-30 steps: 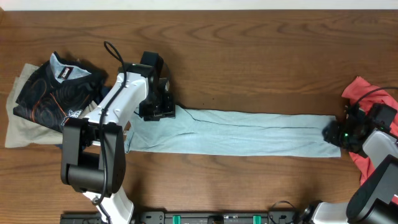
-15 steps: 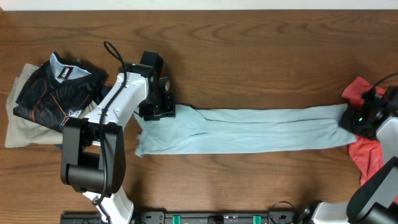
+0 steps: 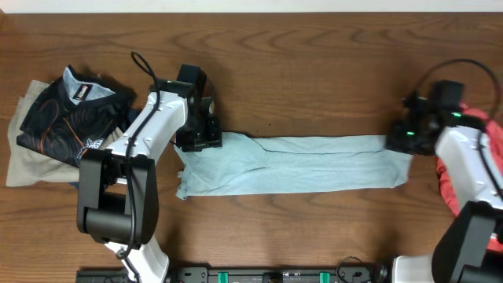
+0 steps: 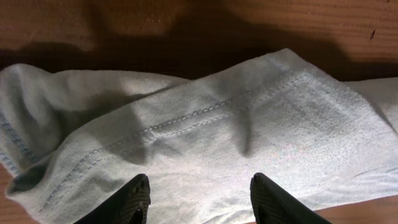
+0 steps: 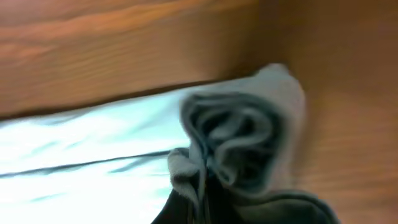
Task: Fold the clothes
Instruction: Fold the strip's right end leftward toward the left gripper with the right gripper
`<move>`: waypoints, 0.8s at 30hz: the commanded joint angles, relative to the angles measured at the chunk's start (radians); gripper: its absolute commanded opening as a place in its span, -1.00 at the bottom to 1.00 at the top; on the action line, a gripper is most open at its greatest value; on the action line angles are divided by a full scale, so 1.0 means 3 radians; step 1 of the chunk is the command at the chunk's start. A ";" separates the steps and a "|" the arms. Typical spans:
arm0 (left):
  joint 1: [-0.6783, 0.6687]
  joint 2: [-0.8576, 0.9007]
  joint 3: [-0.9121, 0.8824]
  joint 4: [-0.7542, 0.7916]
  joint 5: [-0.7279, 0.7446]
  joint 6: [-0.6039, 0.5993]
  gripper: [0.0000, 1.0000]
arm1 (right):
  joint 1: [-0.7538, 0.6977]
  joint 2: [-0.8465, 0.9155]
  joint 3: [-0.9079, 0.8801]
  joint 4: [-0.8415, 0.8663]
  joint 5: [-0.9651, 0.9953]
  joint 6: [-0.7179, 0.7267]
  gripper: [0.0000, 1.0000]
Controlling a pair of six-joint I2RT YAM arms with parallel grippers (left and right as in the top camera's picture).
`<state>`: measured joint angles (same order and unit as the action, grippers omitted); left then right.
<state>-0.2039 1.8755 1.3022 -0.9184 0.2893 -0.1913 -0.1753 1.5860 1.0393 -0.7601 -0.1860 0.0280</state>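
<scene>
A long light-blue garment [image 3: 291, 163] lies stretched across the table. My left gripper [image 3: 196, 140] sits over its left end; in the left wrist view the fingers [image 4: 199, 199] are open above the seamed cloth [image 4: 205, 124]. My right gripper [image 3: 409, 140] is shut on the garment's right end, which bunches between the fingers [image 5: 214, 180] in the right wrist view. The picture there is blurred.
A black patterned shirt [image 3: 67, 114] lies on a beige cloth [image 3: 23, 169] at the far left. A red garment [image 3: 471, 169] lies at the right edge under my right arm. Brown wooden table [image 3: 314, 63] all around.
My right gripper has carried the garment's right end leftward and away from the front edge, off the red garment. The blue garment has shortened and its left end has slid to the right. The left arm has stayed put.
</scene>
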 commanded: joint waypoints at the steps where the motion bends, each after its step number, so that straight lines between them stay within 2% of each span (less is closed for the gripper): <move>1: 0.0008 -0.0055 -0.0009 -0.0010 0.0020 -0.0032 0.08 | 0.0348 0.0011 0.0013 -0.0013 -0.0045 0.0261 -0.98; 10: 0.0008 -0.0055 -0.0009 -0.0010 0.0019 -0.0032 0.08 | 0.1076 0.0155 -0.0022 0.0028 -0.0046 0.0707 -0.97; 24: 0.0008 -0.0055 -0.0022 -0.0009 0.0019 -0.0031 0.09 | 0.1762 0.0359 -0.0022 0.0367 -0.0102 0.0975 -0.95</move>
<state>-0.2039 1.8755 1.3018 -0.9180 0.2893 -0.1913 0.3229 1.6871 1.0382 -0.6571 -0.2016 0.2848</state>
